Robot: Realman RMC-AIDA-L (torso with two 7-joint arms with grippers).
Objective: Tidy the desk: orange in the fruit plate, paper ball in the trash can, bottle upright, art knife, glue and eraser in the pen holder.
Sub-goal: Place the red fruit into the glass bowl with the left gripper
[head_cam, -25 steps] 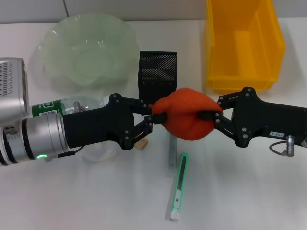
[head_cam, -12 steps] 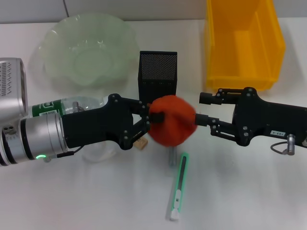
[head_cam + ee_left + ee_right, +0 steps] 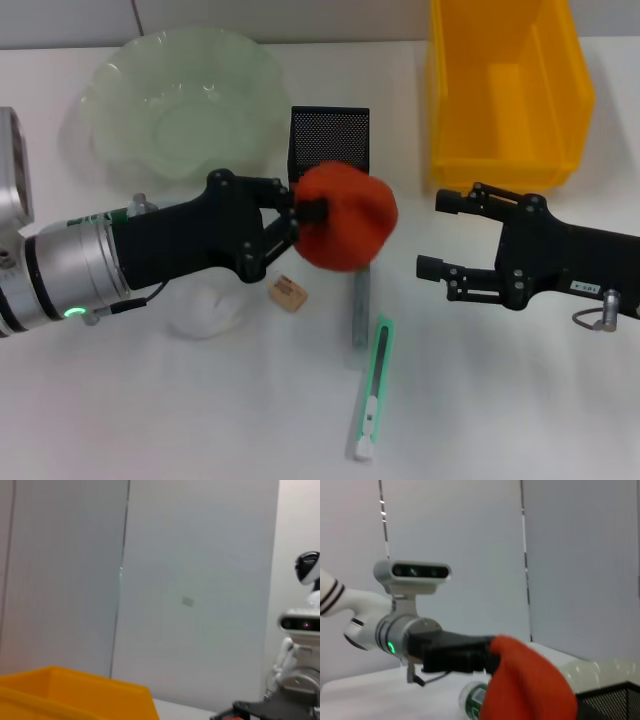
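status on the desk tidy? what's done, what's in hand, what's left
Done: nothing visibly placed yet. In hand: left gripper holds the orange above the desk; right gripper is open beside it. Left: orange into the fruit plate, bottle lying down, art knife, glue, eraser still outside the pen holder.

Fruit plate (image 3: 180,100) upper left, pen holder (image 3: 330,145) centre, trash can (image 3: 505,90) upper right; art knife (image 3: 370,400) lower centre.

Bottle (image 3: 120,215) mostly hidden behind left arm; yellow bin (image 3: 505,90) top cut off.
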